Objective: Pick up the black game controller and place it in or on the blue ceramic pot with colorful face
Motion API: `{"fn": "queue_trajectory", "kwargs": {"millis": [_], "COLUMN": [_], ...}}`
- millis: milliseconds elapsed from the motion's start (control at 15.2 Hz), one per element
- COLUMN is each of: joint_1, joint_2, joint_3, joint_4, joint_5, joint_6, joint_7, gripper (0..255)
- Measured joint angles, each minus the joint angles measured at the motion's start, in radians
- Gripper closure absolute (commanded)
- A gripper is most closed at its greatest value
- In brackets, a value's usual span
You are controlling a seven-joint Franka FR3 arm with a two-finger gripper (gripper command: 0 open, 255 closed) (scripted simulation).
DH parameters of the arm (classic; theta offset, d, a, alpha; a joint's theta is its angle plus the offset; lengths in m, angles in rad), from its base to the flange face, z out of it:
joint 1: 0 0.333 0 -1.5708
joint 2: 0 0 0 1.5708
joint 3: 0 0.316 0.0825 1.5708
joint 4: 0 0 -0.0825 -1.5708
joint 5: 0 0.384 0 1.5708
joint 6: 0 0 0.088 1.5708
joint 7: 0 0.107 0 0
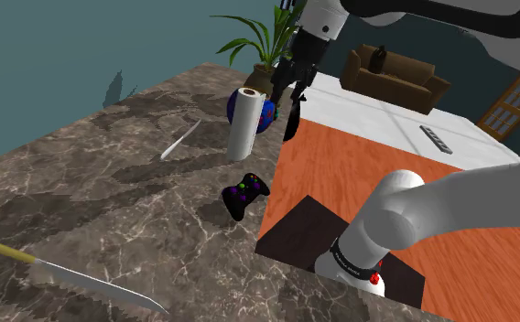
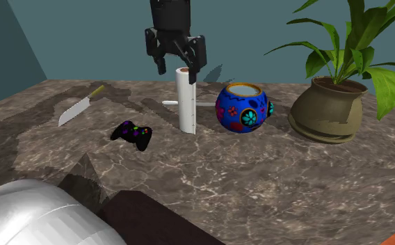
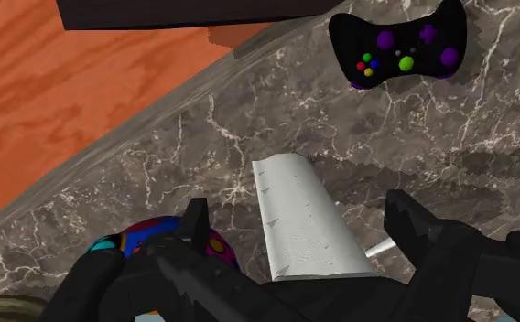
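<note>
We plainly see the pot [image 1: 265, 115] beside the towel roll [image 1: 244, 123]. The fingers [image 3: 423, 229]: spread apart, empty, over the marble counter [image 1: 84, 192]; teal walls.

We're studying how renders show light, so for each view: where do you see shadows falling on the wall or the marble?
Shoulder view: a leafy shadow falls on the teal wall. Second exterior view: a broad dark shadow covers the marble table beside the knife. Wrist view: a darker band crosses the marble between the paper towel roll and the black controller.

End effector [image 1: 287, 99] spread, beside paper roll [image 1: 244, 123]; black controller [image 1: 245, 195] on counter [image 1: 84, 187].
</note>
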State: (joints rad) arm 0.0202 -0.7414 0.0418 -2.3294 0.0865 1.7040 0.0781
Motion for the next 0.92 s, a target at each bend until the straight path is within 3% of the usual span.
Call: {"fn": "queue_trajectory", "kwargs": {"millis": [132,396,660,924], "joint_1": [-0.008,-0.066,-0.111,-0.163], "joint_2": [-0.021,-0.152,-0.267,-0.302], "joint_3": [0.013,0.125,0.299,0.499], "joint_4": [-0.023,-0.157,-0.28,-0.328], "joint_5": [0.005,0.054,0.15,0.263], "joint_6": [0.007,0.043,0.084,0.125], "joint_7": [0.031,0.298,0.628,0.965], "gripper": [0,0,0,0]}}
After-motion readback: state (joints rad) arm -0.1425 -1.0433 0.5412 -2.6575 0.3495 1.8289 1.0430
